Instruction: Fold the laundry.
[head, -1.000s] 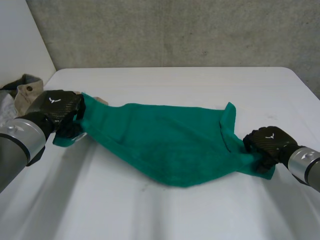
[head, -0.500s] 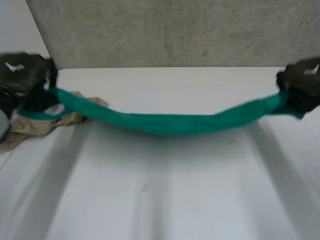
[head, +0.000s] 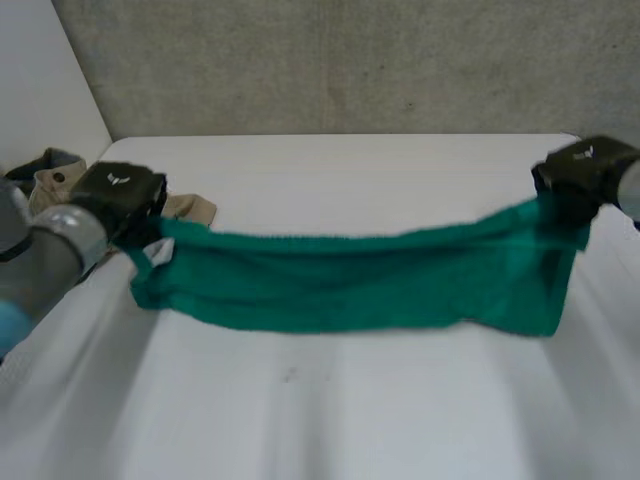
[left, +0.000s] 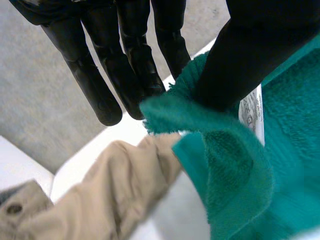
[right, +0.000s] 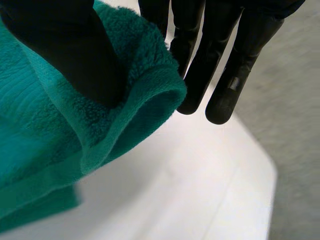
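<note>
Two towel (head: 350, 280) ends sit pinched, thumb against fingers, in left hand (head: 118, 192) and right hand (head: 580, 166); its long axis spans between.

Across table (head: 330, 420): towel (head: 350, 280), spanning left to right. Its left end in left robot hand (head: 118, 192), right end in right robot hand (head: 585, 170). Behind left robot hand, at table's left edge: clothes heap (head: 50, 178).

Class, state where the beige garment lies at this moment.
In the head view the beige garment lies at the table's left edge, just behind the left hand, which pinches the green towel's left end.
</note>
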